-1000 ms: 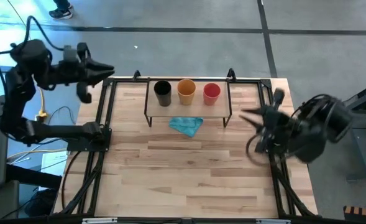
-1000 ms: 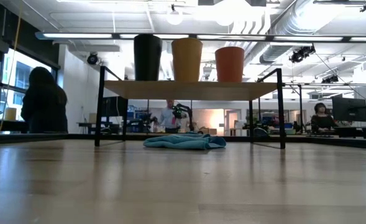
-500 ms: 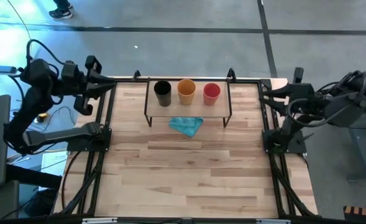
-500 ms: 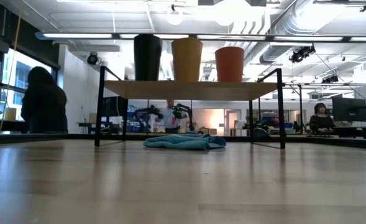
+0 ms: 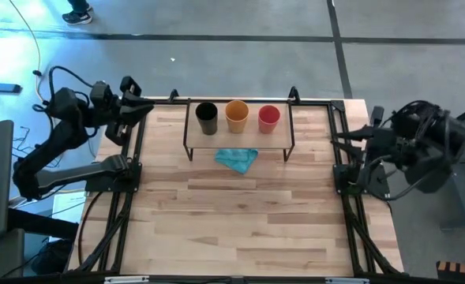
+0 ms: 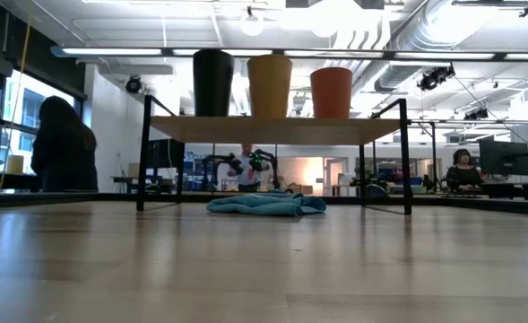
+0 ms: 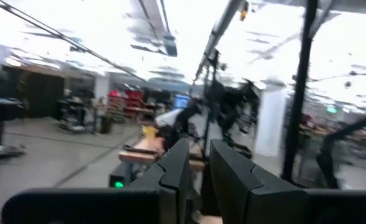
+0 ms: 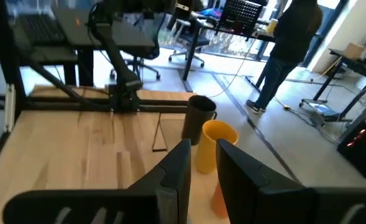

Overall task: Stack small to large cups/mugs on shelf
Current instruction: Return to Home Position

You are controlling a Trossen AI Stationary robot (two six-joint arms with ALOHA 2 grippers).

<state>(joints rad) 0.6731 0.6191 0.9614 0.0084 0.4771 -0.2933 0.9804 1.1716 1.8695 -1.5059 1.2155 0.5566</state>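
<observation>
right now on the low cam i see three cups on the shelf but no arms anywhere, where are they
Observer: The left gripper hangs by the far left corner of the table, outside the shelf.
Operator: and the right one
Observer: The right gripper is at the table's right edge, apart from the shelf.
Operator: is the cloth under the shelf
Observer: From above, the blue cloth lies on the table just in front of the shelf's near edge, about mid-width.
</observation>
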